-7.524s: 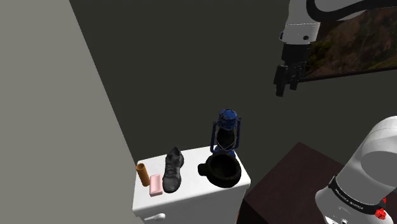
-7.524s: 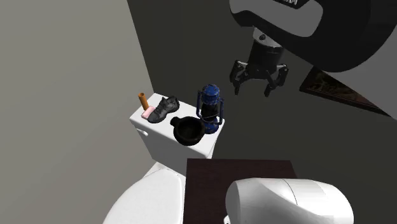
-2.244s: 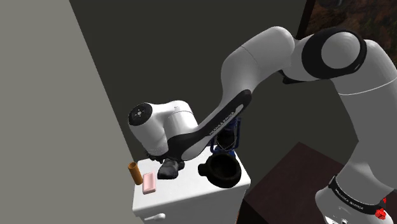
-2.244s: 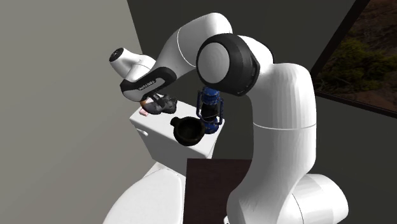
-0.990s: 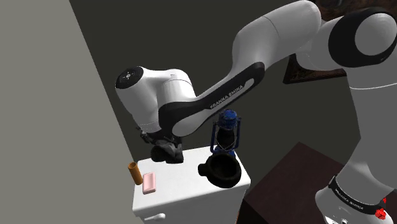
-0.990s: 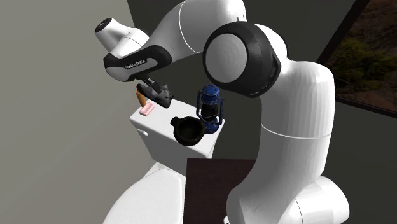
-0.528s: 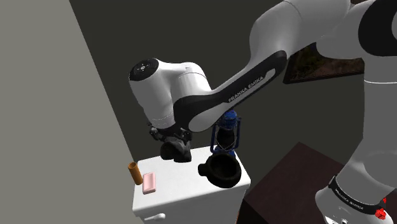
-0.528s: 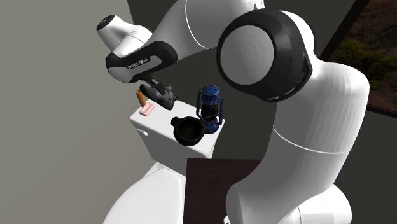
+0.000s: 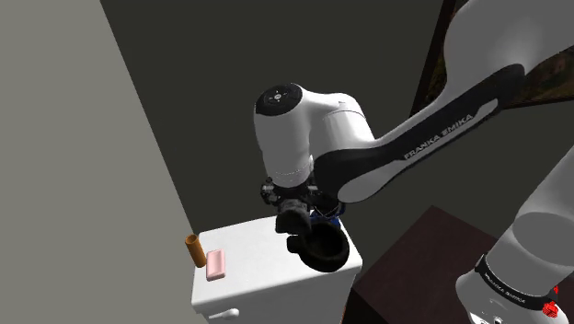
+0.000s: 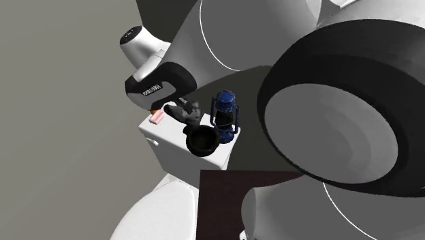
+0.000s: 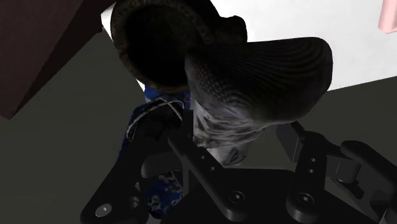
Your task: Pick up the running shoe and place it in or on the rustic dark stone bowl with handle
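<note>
My gripper (image 9: 292,208) is shut on the dark grey running shoe (image 9: 297,225) and holds it in the air just above the far rim of the dark bowl (image 9: 324,250). In the second exterior view the shoe (image 10: 190,112) hangs over the bowl (image 10: 203,142), beside its handle side. Along the hand, the shoe (image 11: 254,76) is clasped at its upper between my gripper (image 11: 222,151), and its toe overlaps the bowl's opening (image 11: 159,44). The shoe touches nothing on the tank.
The bowl stands on a white toilet tank lid (image 9: 262,267). A blue lantern (image 10: 225,114) stands right behind the bowl. An orange cylinder (image 9: 194,249) and a pink bar (image 9: 215,264) lie at the lid's far end. My dark brown stand (image 9: 423,258) is close by.
The arm has carried the shoe toward the shoulder view's right, from above the lid's middle to over the bowl. The grip has stayed on the shoe.
</note>
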`<state>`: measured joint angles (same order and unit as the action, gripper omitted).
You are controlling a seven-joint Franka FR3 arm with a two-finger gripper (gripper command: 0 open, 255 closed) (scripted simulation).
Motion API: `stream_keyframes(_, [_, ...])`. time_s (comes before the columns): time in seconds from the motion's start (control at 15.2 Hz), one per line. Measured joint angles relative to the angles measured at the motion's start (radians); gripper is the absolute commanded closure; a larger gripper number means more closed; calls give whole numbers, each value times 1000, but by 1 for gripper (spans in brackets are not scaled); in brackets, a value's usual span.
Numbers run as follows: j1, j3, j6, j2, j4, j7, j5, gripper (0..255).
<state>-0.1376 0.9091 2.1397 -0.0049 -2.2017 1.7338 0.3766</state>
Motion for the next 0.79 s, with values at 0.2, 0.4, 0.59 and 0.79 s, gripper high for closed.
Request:
stream_keyframes(0.2, [10, -36, 58, -177, -140, -113, -152, 255])
stream_keyframes(0.4, [55, -91, 91, -299, -251, -193, -251, 255])
stream_keyframes(0.59, [46, -76, 129, -279, -276, -169, -234, 255])
stream_keyframes(0.79, [27, -55, 168, -246, -292, -135, -201, 255])
